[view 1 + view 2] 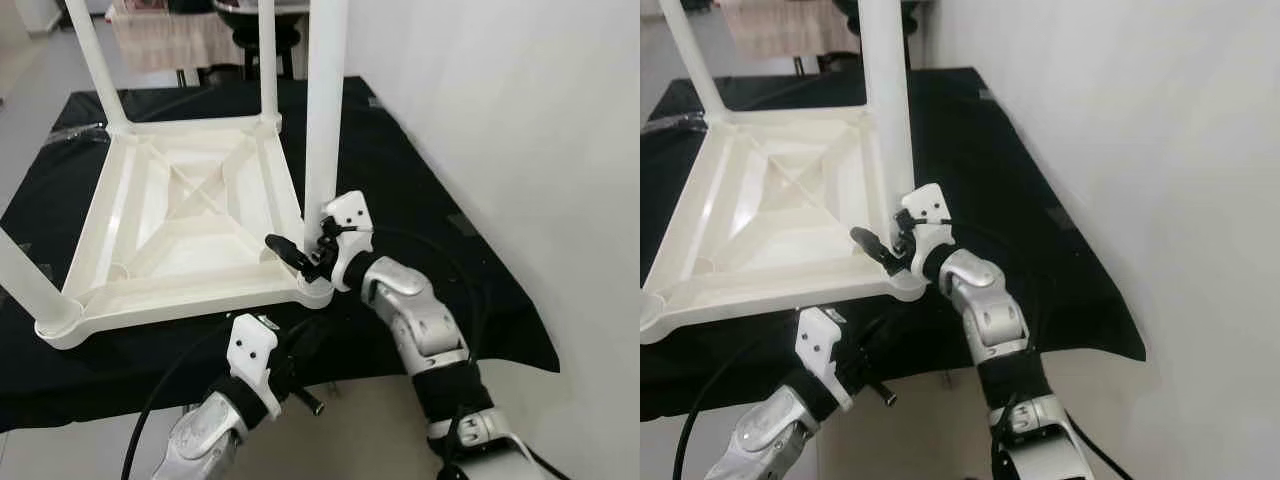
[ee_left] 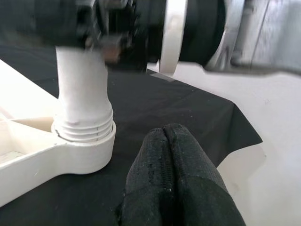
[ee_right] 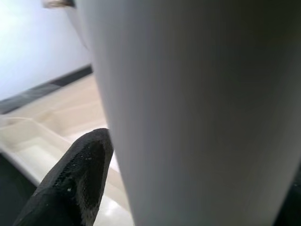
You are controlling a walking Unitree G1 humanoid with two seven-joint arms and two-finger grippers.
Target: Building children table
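A: Item one, far left?
B: White plastic table leg (image 1: pixel 28 283), standing up out of the near-left corner socket of the upturned table top (image 1: pixel 190 215). More legs rise from the far corners: one at far left (image 1: pixel 95 60), one further along the back edge (image 1: pixel 268 60).

A: And the table top itself?
B: Lying underside up on a black cloth (image 1: pixel 420 190), ribs crossing in an X. The cloth covers a low surface; a white wall (image 1: pixel 520 120) runs along the right.

A: Left gripper?
B: Left gripper (image 2: pixel 176 183), below the near edge of the table top, over the cloth just in from its front edge. Fingers pressed together, holding nothing. Its wrist view looks at the near-right corner socket (image 2: pixel 84 146), with ridged rings at the base of the leg seated there.

A: Next along?
B: Near-right leg (image 1: pixel 325 110), upright in that corner socket, tall enough to run out of the top of the head view.

A: Right gripper?
B: Right gripper (image 1: pixel 305 255), at the foot of that leg, just above the socket. One black finger (image 3: pixel 70 183) lies against the leg's side, on the table top's inner side; the white wrist housing sits on the other side. The second finger is hidden behind the leg, so I cannot tell whether the jaws are clamped on it
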